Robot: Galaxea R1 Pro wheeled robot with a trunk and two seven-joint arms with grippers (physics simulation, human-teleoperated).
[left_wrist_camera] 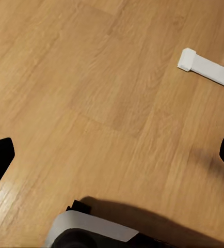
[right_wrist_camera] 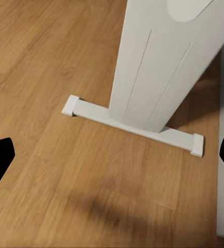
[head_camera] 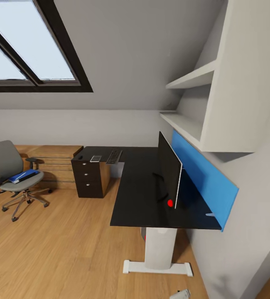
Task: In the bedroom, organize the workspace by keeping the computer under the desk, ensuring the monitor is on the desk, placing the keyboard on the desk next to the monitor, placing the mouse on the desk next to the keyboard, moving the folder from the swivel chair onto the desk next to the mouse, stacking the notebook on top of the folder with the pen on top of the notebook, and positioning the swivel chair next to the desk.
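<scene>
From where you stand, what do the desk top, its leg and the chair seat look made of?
The desk top looks like glossy black laminate or lacquer, with a faint sheen. Its pedestal leg looks like smooth white painted metal or plastic. The swivel chair seat looks like matte grey fabric, on a shiny chrome-like base.

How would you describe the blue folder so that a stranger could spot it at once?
Start at the grey upholstered swivel chair on the wood floor, away from the long black desk. On its seat lies the flat bright blue folder. It is the chair's one blue item.
</scene>
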